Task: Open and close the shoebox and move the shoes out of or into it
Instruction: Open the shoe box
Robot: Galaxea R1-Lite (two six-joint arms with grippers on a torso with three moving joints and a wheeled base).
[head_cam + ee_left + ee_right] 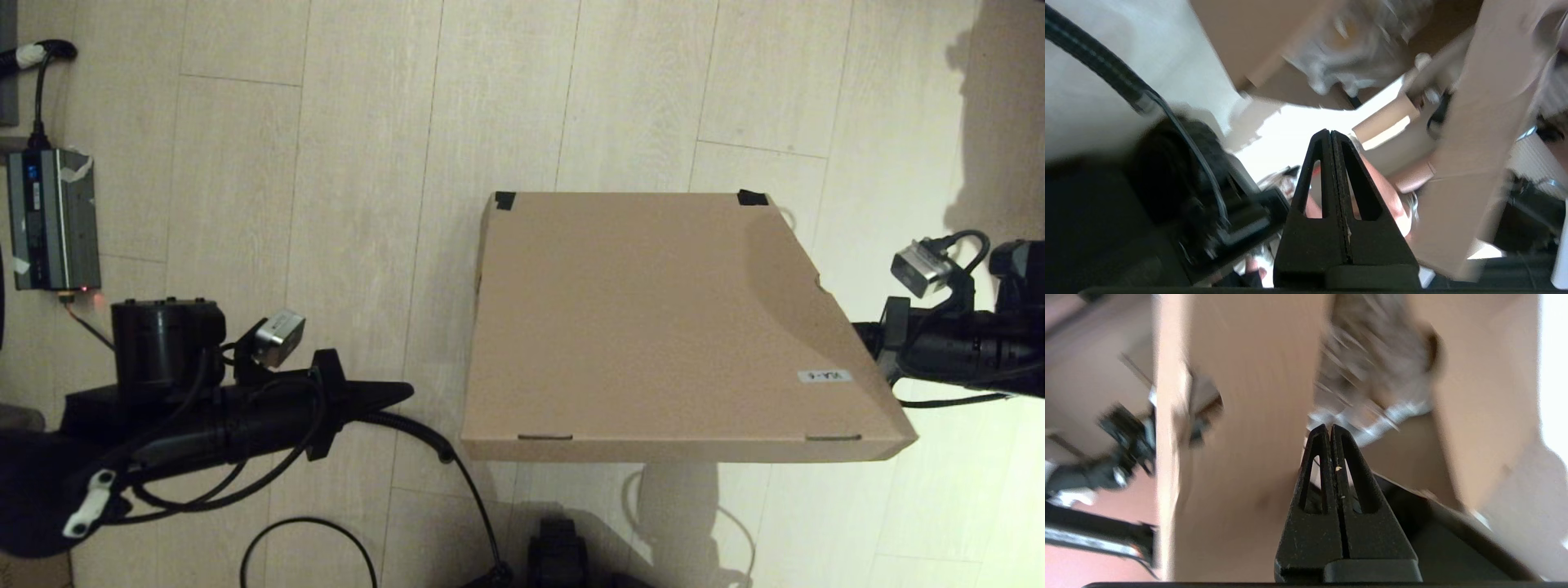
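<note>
Head view: shoebox (653, 318) lies lid-up between both arms. Right gripper (1329, 430), pressed together, is nearest, at its right edge; left gripper (1329, 134), pressed together, stands apart.

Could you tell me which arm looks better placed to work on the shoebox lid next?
Probably the right: the right hand sits under the shoebox lid's raised edge, while the left hand stays apart.

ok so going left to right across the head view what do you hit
grey power unit → left hand → shoebox → white label on its lid → right arm
</note>
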